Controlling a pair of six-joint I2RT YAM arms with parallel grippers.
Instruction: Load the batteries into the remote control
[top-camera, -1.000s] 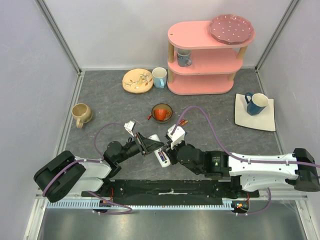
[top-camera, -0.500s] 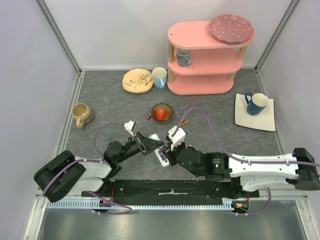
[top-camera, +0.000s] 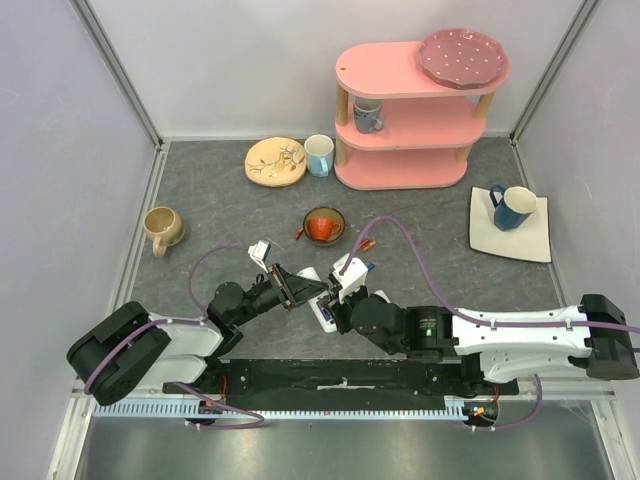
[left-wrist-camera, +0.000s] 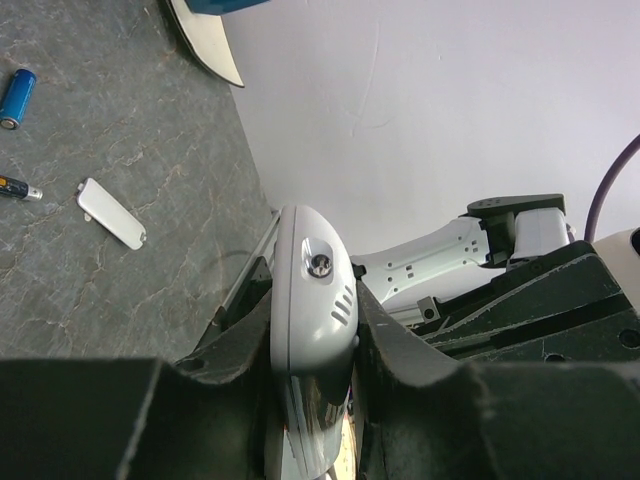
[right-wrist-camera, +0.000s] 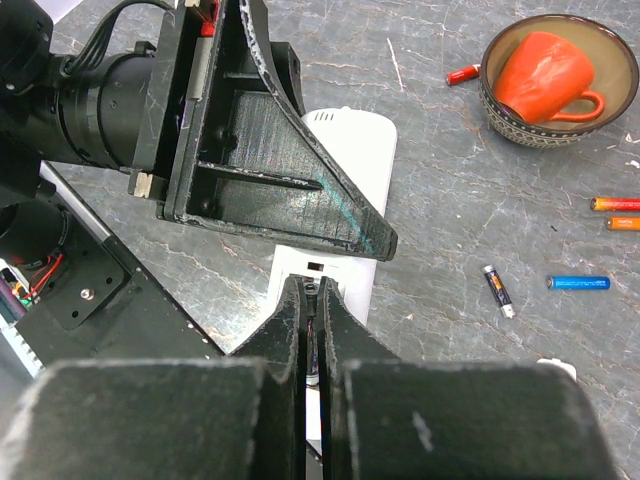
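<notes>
The remote control (top-camera: 312, 277) is a slim white handset, and my left gripper (top-camera: 300, 290) is shut on it, holding it on edge well above the table. In the left wrist view the remote (left-wrist-camera: 305, 240) sits clamped between both fingers of that gripper (left-wrist-camera: 311, 300). My right gripper (right-wrist-camera: 313, 290) is shut and empty, its tips over the remote's (right-wrist-camera: 350, 150) open battery bay. Loose batteries lie on the table: a dark one (right-wrist-camera: 500, 290), a blue one (right-wrist-camera: 578, 283) and two orange ones (right-wrist-camera: 615, 204). The white battery cover (left-wrist-camera: 112, 213) lies apart.
A bowl (top-camera: 324, 226) holding an orange cup stands just beyond the grippers, with a red battery (right-wrist-camera: 462, 74) beside it. A tan mug (top-camera: 163, 228) is at the left. A plate (top-camera: 275, 161), a mug (top-camera: 319, 155) and a pink shelf (top-camera: 410, 120) stand at the back. A blue mug (top-camera: 512, 207) sits on a square plate (top-camera: 530, 245) at the right.
My right gripper has edged slightly left and nearer along the remote, still shut and empty. The left gripper and remote have stayed put.
</notes>
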